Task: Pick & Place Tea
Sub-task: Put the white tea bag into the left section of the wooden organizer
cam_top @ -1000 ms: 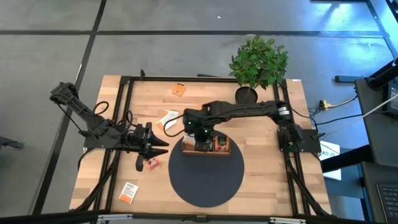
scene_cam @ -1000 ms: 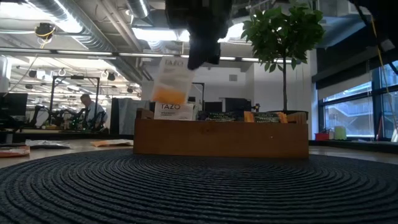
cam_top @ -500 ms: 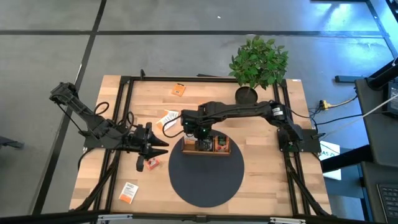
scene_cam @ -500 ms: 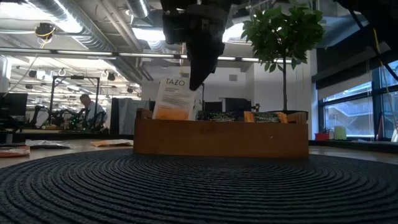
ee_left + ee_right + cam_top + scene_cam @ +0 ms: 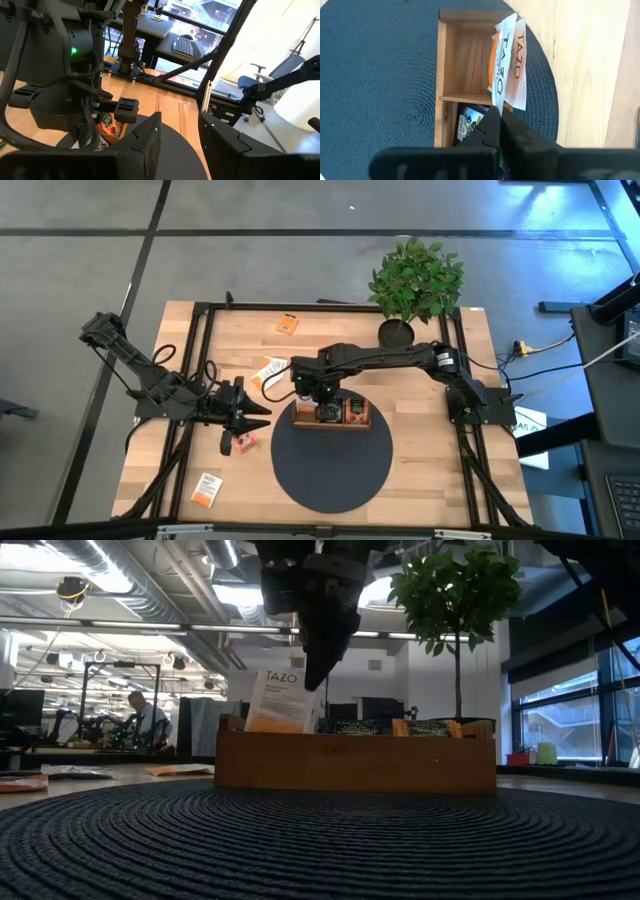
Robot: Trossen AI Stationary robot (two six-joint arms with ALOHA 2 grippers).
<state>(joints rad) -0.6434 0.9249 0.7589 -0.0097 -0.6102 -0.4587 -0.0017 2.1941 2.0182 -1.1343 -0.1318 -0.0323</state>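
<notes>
My right gripper hangs over the left end of the wooden tray, shut on a white-and-orange tea sachet. The sachet's lower end is hidden behind the tray's wall, in the end compartment. A dark sachet lies in the middle compartment. My left gripper waits open at the table's left, its fingers pointing toward the tray with nothing between them. My right gripper pinches the sachet's upper edge between its two shut fingers, near one top corner. The fingers come steeply from above, pointing down. The sachet hangs tilted below them, its lower part down inside the tray's end compartment.
The tray stands on the far part of a round dark mat. Loose sachets lie on the wood: an orange one, a white-and-orange one, a red one and another. A potted plant stands at the far right.
My right gripper has gone down over the tray's left end and rolled a little. The sachet, earlier hanging above the tray's rim, now dips into the end compartment, still tilted. Over the last half second it has hardly moved.
</notes>
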